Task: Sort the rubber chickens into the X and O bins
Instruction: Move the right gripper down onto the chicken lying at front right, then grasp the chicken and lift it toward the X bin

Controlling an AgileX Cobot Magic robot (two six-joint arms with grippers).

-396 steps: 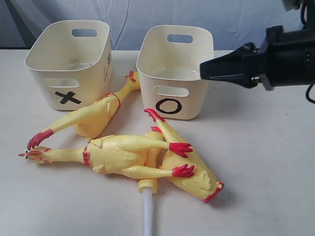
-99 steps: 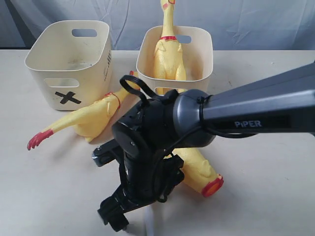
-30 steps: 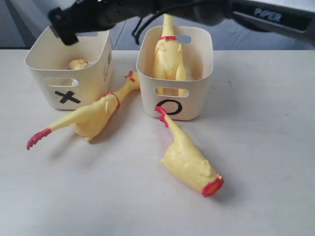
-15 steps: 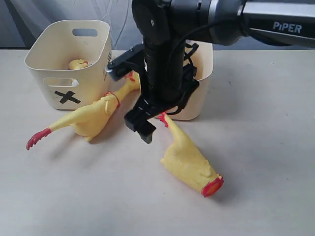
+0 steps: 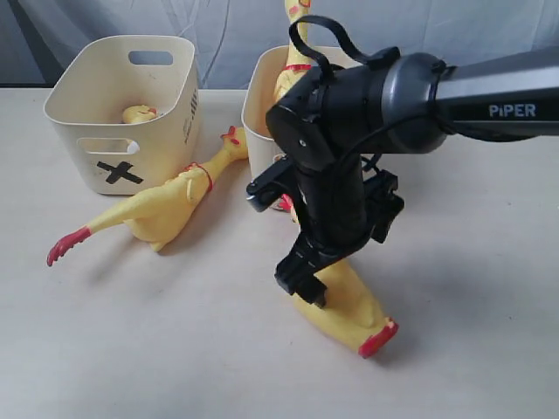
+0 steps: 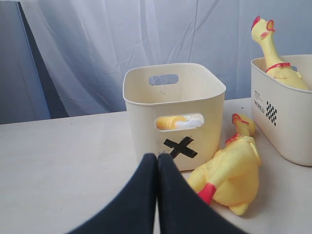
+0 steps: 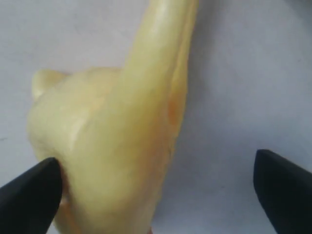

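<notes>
Landmark: X bin (image 5: 122,122), cream tub, black X on the front wall.
O bin (image 6: 285,122): just to the right of the X bin with a small gap between; mostly hidden behind the arm from outside, mark not visible.
Chicken 1 (image 5: 140,113): inside the X bin; only a yellow bit with red shows over the rim.
Chicken 2 (image 6: 271,48): upright in the tub next to the X bin, head above the rim.
Chicken 3 (image 5: 162,208): on the table (image 5: 105,349), just beside the X bin's front right corner, head toward the gap, red feet pointing away.
Chicken 4 (image 5: 358,305): flat on the table, well right of the X bin and nearer the viewer.
Right gripper (image 7: 156,195): spread wide, a finger on each side of Chicken 4, low over it, nothing clamped; can't tell if one tip touches.
Left gripper (image 6: 157,185): fingers pressed together, empty, in front of the X bin and apart from it.
</notes>
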